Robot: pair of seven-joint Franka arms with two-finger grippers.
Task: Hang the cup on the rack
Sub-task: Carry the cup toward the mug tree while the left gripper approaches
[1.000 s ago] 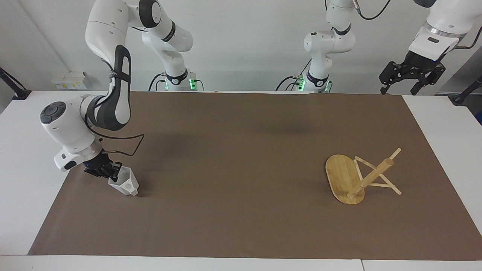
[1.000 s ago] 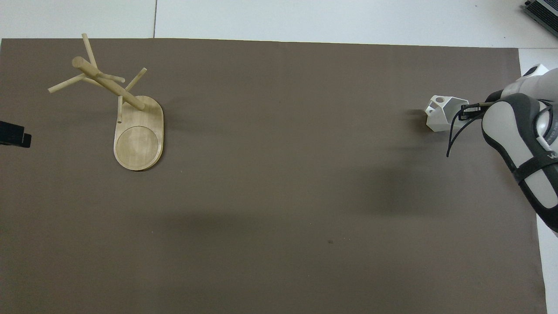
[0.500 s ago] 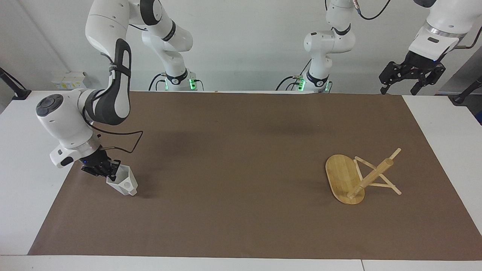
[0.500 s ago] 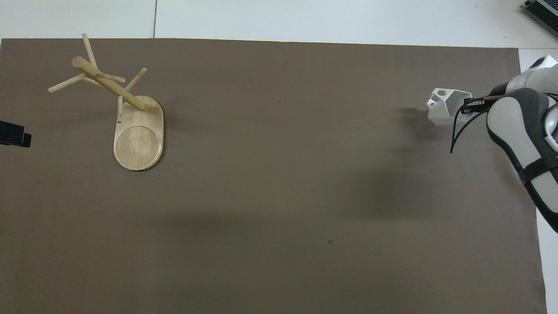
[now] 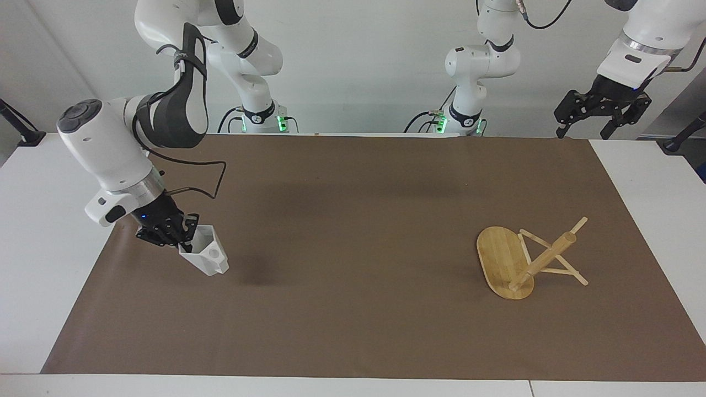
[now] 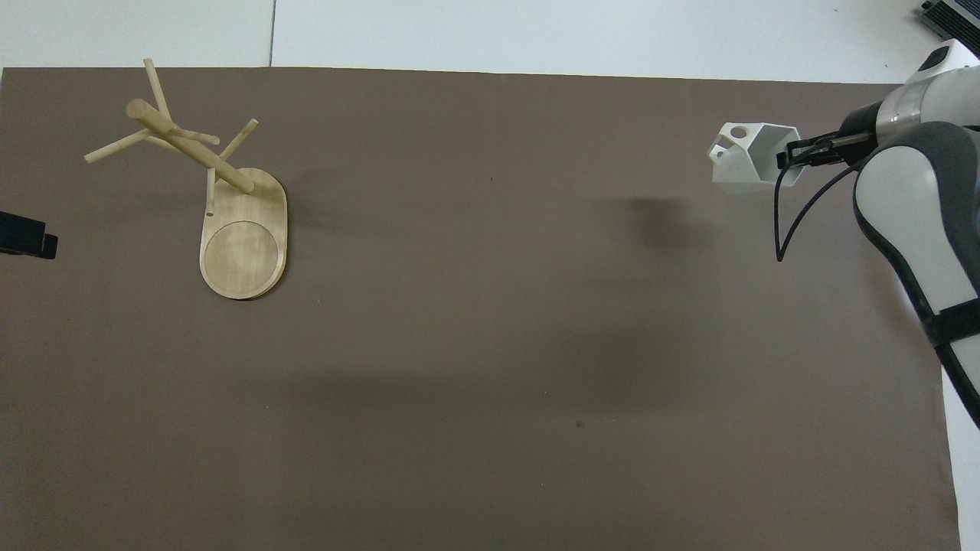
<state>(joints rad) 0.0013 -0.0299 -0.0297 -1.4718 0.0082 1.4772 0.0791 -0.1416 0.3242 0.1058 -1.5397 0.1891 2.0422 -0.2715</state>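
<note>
Cup (image 5: 205, 255): light, rigid, smooth-faceted, likely slippery; right gripper (image 5: 185, 238) fingers pinch its rim wall, handle free for rack (image 5: 529, 257); left gripper (image 5: 600, 113) waits, fingers spread.

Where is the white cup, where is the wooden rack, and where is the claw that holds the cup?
cup (image 5: 207, 255): facing view, on its white side wall.
rack (image 5: 499, 258): facing view, on its flat oval base.
right claw (image 5: 185, 238): facing view, at the fingertips on the cup's rim.
</note>
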